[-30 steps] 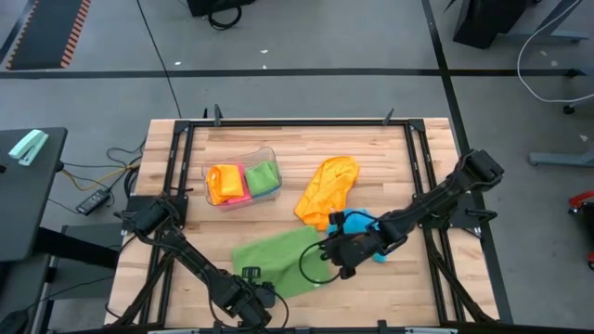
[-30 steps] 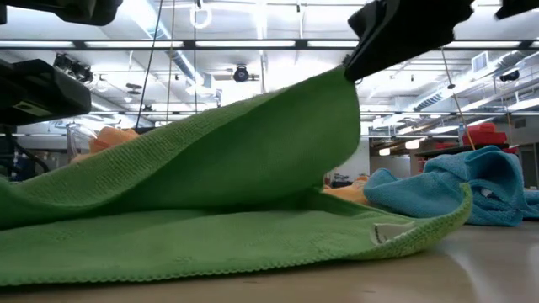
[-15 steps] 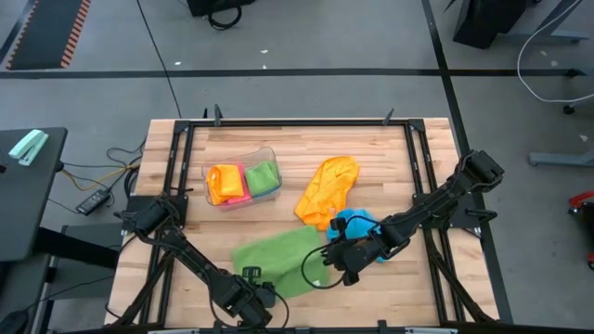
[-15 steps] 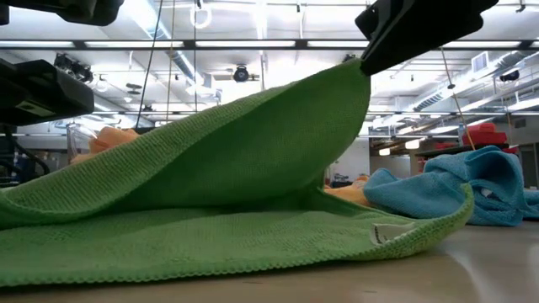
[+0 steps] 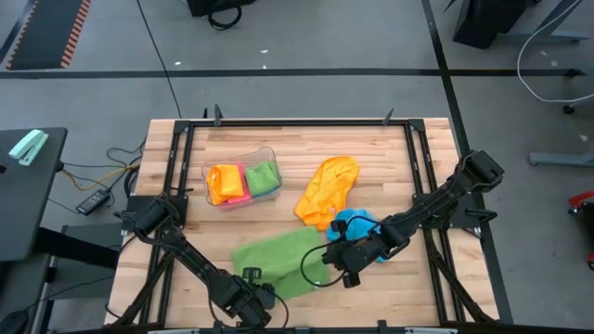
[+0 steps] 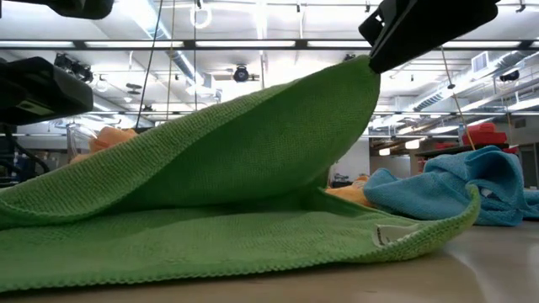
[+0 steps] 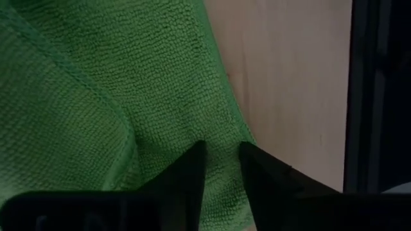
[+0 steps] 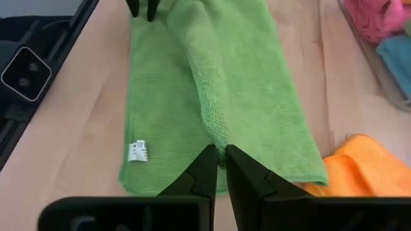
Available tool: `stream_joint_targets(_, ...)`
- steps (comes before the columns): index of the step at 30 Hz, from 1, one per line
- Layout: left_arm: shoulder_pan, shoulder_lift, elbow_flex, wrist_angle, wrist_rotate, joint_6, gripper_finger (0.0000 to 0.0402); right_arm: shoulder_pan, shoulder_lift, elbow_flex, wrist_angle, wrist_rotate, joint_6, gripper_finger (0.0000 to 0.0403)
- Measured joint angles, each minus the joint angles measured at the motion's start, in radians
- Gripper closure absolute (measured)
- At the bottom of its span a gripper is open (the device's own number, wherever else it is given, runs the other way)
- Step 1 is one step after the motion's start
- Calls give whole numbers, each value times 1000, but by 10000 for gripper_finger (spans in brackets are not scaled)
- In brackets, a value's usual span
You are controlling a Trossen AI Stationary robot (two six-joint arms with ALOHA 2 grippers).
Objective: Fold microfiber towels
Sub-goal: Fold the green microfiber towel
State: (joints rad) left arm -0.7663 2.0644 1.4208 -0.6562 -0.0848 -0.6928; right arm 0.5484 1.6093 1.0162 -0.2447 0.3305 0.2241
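Two dark jointed arms, black tapered fingers (image 8: 247, 183).

a wooden table (image 5: 390, 158) with a black metal frame (image 5: 297, 122) around its edge stands on a grey floor (image 5: 306, 37). a clear plastic tub (image 5: 269, 151) sits on the table toward its far left part. off to the left is a dark side table (image 5: 23, 209) (a pale green thing (image 5: 28, 147) lies on it), with cables (image 5: 111, 167) trailing between the two. ceiling lights (image 6: 253, 44) run overhead.
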Motion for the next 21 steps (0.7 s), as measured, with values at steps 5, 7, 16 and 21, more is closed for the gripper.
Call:
stream_joint_targets(5,0,0,10,2,0,6,257,3,0,0,0,-50,18,363)
stream_joint_targets(7,0,0,28,-26,0,10,249,10,0,-1,5,-51,13,363)
stream_joint_targets(16,0,0,77,-54,-5,32,241,35,0,-45,100,-52,-18,360)
stream_joint_targets(21,4,0,77,-95,-7,27,250,40,1,-106,175,-53,-4,337)
